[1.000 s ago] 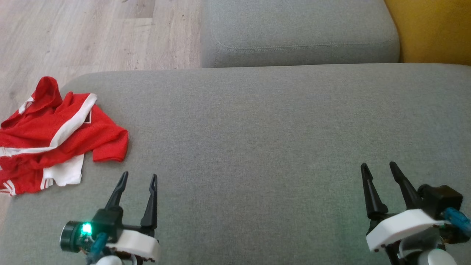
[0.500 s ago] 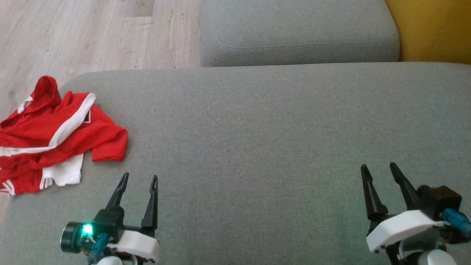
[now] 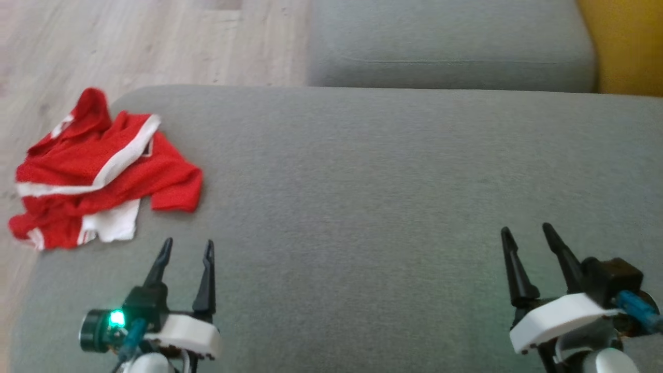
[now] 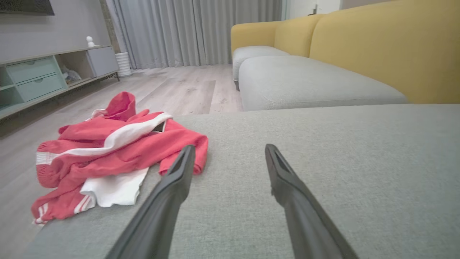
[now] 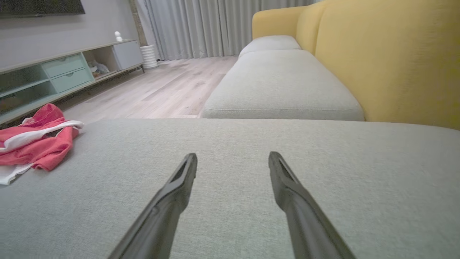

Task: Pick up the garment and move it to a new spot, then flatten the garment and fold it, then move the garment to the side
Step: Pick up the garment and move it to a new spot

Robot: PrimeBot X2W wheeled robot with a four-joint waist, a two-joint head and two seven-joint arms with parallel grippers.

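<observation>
The red garment (image 3: 103,171) with white bands lies crumpled on the left corner of the grey cushion (image 3: 362,181), while the left pincer (image 3: 187,242) and right pincer (image 3: 524,228) stand apart, empty.

I see bare grey cushion (image 3: 362,181) between the left gripper (image 3: 188,242) and the right gripper (image 3: 524,228): clear passage. The crumpled garment (image 3: 103,171) occupies the far-left corner and appears to overhang the edge. The yellow backrest (image 5: 395,64) bounds the right.
</observation>
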